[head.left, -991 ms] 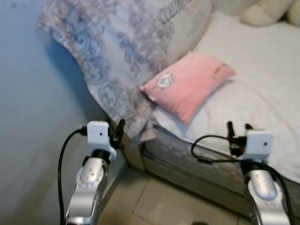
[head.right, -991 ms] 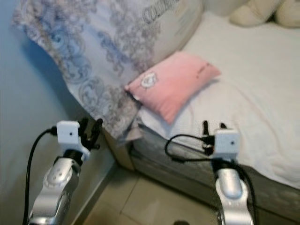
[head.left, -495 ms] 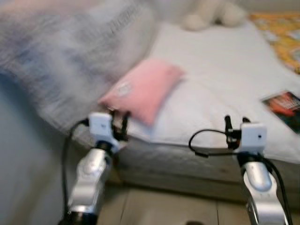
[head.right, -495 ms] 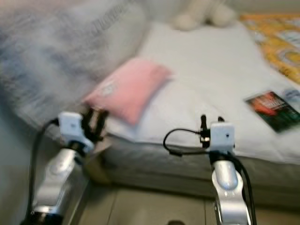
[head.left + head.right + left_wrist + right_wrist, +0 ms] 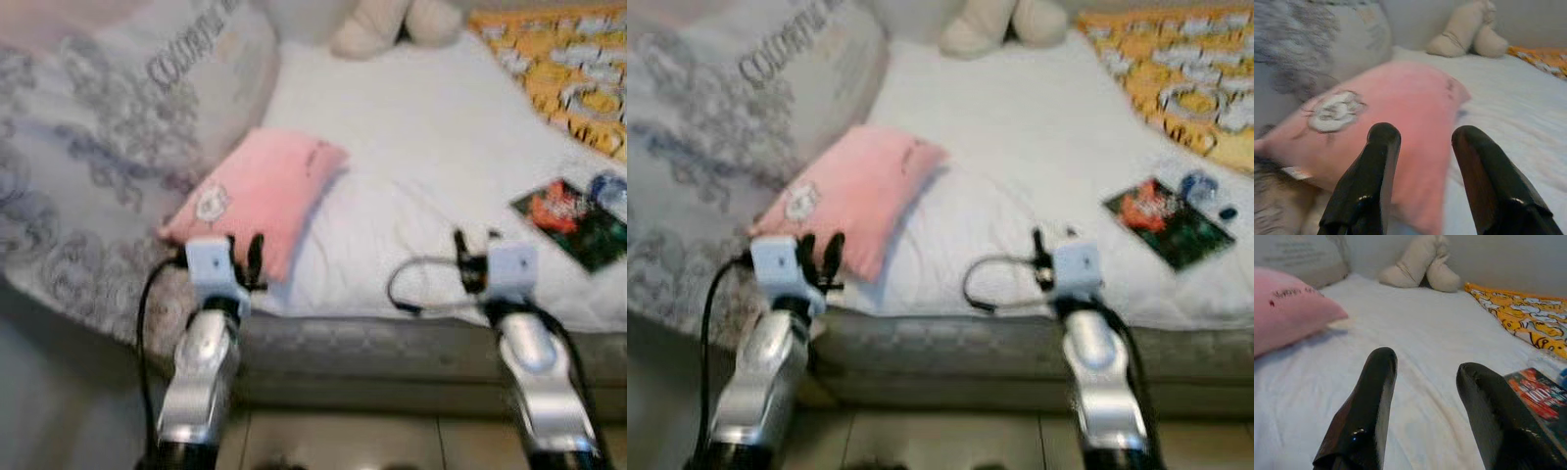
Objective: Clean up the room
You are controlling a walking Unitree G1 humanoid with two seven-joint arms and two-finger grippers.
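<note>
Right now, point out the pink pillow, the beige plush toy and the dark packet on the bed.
pink pillow (image 5: 257,196), left eye view, middle of its top face.
beige plush toy (image 5: 1418,265), right wrist view, middle of its body.
dark packet (image 5: 1164,218), right eye view, centre of its printed face.

pillow (image 5: 257,197) left on bed (image 5: 431,157), book (image 5: 578,220) right

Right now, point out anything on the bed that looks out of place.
A dark packet lies loose on the sheet near the right edge, beside the yellow blanket. The pink pillow sits askew, angled toward the bed's edge. Both tools are open and hold nothing.
</note>
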